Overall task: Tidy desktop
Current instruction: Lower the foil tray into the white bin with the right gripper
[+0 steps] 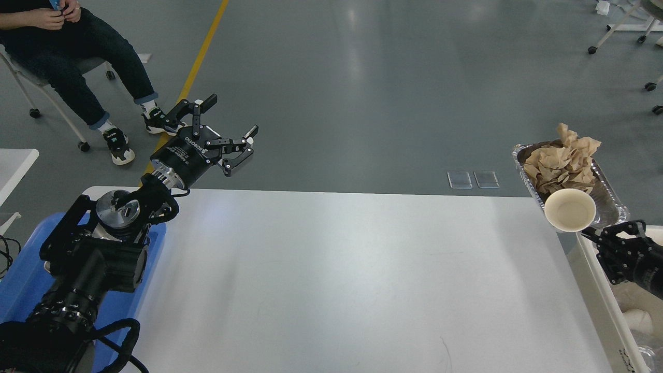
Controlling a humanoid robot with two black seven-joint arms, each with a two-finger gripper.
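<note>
- Tabletop (331,280): white, fills the lower middle of the head view from the near edge to its far edge at mid-frame.
- Blue tray (20,280): at the tabletop's near left side, partly under the left arm.
- White bin (603,290): just off the tabletop's right edge.
- Right pincer (595,235): over the bin, off the tabletop's right edge; fingers closed on the rim of a paper cup (570,210), whose mouth faces the camera.
- Foil tray (611,199): beyond the tabletop's far right corner, behind the cup, holding crumpled brown paper (562,163).
- Left pincer (225,132): raised past the tabletop's far left corner, fingers spread wide, nothing between them.
- Seated person (67,57): on the floor side, well beyond the tabletop's far left corner.
</note>
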